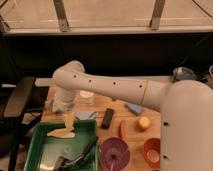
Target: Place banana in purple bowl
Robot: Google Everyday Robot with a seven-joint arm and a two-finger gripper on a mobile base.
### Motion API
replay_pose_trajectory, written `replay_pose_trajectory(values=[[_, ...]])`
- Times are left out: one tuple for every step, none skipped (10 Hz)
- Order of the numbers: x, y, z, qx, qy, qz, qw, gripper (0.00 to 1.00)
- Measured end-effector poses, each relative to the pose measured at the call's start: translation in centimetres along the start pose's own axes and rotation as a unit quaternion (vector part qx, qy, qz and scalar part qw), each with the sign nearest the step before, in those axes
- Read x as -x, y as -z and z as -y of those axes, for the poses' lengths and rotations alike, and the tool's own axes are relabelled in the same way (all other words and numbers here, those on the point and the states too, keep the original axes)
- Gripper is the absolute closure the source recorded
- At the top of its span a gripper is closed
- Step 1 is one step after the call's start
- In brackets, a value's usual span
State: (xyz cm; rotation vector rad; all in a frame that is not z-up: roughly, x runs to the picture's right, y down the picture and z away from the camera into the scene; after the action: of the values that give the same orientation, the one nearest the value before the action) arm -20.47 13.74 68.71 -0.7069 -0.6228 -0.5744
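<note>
While the banana (61,133) is laid in the green tray (37,150) at the table's (134,125) near-left corner, the hand (67,120) is held just above it. Its state cannot be told. The purple bowl (114,153) is set at the near edge.

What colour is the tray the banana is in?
Green tray, seen in the camera view. The pincer hangs just above the banana.
</note>
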Motion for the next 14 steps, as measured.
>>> replay_pose_trajectory(values=[[-0.1,0.0,-0.1,0.001,0.001,-0.001,1.0,0.29],[-0.1,-0.2,-0.2,0.014,0.011,-0.008,0.9998,0.29],[0.4,-1.1,-0.2,0.045,0.037,-0.013,0.9982,0.29],[0.6,-1.7,-0.2,0.067,0.052,-0.016,0.9963,0.29],[1.2,-3.1,-0.2,0.102,0.078,-0.015,0.9916,0.29],[1.4,-3.9,-0.3,0.109,0.085,-0.013,0.9903,0.29],[1.5,-4.8,-0.6,0.116,0.09,-0.01,0.9891,0.29],[1.7,-5.8,-0.9,0.121,0.097,-0.01,0.9879,0.29],[1.9,-6.3,-1.0,0.118,0.099,-0.012,0.9879,0.29],[1.9,-6.6,-1.1,0.116,0.099,-0.017,0.9882,0.29],[2.2,-7.3,-1.2,0.112,0.1,-0.025,0.9883,0.29],[2.3,-7.7,-1.3,0.109,0.1,-0.029,0.9885,0.29],[2.2,-8.2,-1.4,0.105,0.099,-0.034,0.989,0.29],[2.0,-8.7,-1.6,0.1,0.096,-0.042,0.9895,0.29]])
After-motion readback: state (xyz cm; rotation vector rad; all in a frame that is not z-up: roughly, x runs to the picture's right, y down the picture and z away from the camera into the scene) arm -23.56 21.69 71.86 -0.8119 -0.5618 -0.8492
